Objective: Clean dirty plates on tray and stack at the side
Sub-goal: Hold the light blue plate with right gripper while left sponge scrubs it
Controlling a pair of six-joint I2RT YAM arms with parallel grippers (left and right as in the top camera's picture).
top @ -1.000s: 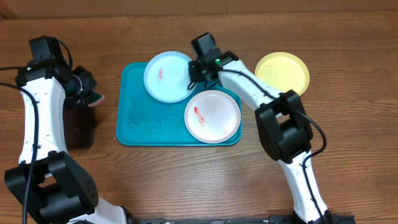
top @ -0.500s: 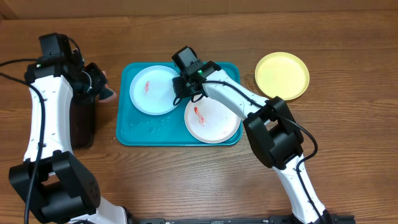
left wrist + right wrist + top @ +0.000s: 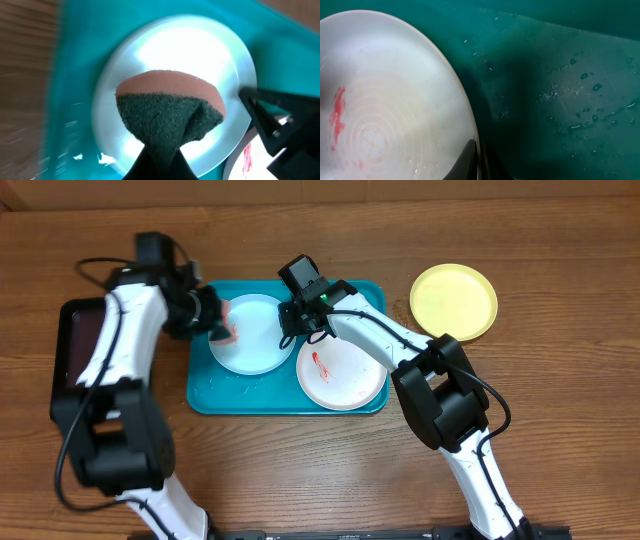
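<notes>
Tray (image 3: 228,392), turquoise and wet, lies on a brown wooden table (image 3: 300,470).

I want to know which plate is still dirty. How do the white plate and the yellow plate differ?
The white plate lies on the tray. The yellow plate lies off it, on the table to the side.
The white plate has a red smear, but the yellow plate shows none.
Both are round, shallow, lying flat, and look alike in size.
</notes>
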